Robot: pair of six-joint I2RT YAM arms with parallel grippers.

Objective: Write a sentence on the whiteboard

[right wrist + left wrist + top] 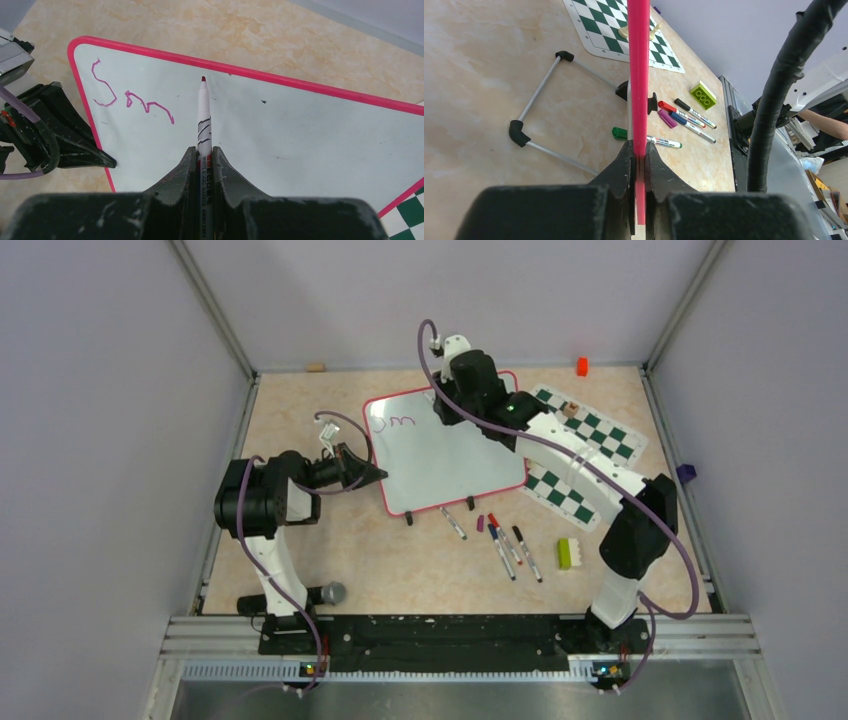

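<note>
The whiteboard (450, 455) lies near the middle of the marbled table (300, 540), turned slightly, with its 2 black feet (408, 518) on the near edge. The left gripper (639, 147) is clamped on the board's red-pink rim at the left side. In the left wrist view the rim runs edge-on between the closed fingers (621, 165). A wire stand (539, 90) with black corner pieces shows on the table beside the rim.

The right gripper (203, 150) reaches over the far half of the board and is closed on a white marker (203, 115). The marker's dark red tip points toward the far rim. The tip sits over the white surface, but whether it touches the board I cannot tell from this angle.

The sentence (132, 97) so far is only "Sm" in thin purple-magenta strokes at the board's far-left corner, to the left of the marker tip.

A green-and-white chess mat (590, 440) lies to the right of the board, partly under it, with what may be a small piece (568, 410) on it. In front of the board lie 4 loose markers (502, 552), a purple cap (480, 523) and a lime green brick (568, 553). An orange block (581, 366) sits at the far edge.
</note>
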